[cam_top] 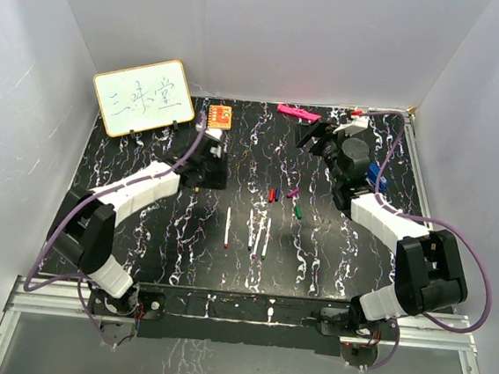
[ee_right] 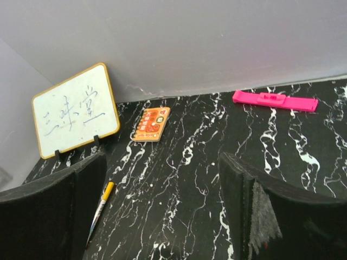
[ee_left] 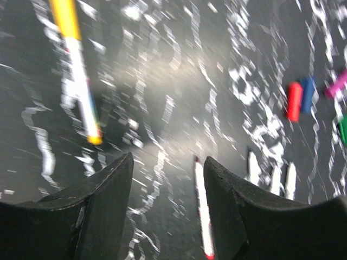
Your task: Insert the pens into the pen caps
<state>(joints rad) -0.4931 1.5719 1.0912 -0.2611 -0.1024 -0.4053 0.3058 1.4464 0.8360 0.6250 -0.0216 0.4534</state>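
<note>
My left gripper (cam_top: pixel 209 170) (ee_left: pixel 168 160) hangs open over the table with nothing between its fingers. A white pen with a yellow cap on its end (ee_left: pixel 78 81) (ee_right: pixel 100 208) lies free on the table ahead of it. A red-tipped pen (cam_top: pixel 227 227) (ee_left: pixel 201 211) lies on the table just inside the right finger. Three more white pens (cam_top: pixel 258 234) (ee_left: pixel 276 179) lie side by side. Loose red cap (cam_top: pixel 272 194) (ee_left: pixel 294 101), blue cap (ee_left: pixel 308 93), purple cap (cam_top: pixel 293 192) (ee_left: pixel 339 84) and green cap (cam_top: pixel 297 211) lie behind them. My right gripper (cam_top: pixel 316 136) (ee_right: pixel 162 157) is open and empty, raised at the back right.
A small whiteboard (cam_top: pixel 143 97) (ee_right: pixel 76 111) leans at the back left. An orange printed card (cam_top: pixel 220 115) (ee_right: pixel 151 124) and a pink marker (cam_top: pixel 298 112) (ee_right: pixel 275 101) lie along the back wall. White walls close in the black marbled table (cam_top: pixel 137 256) on three sides.
</note>
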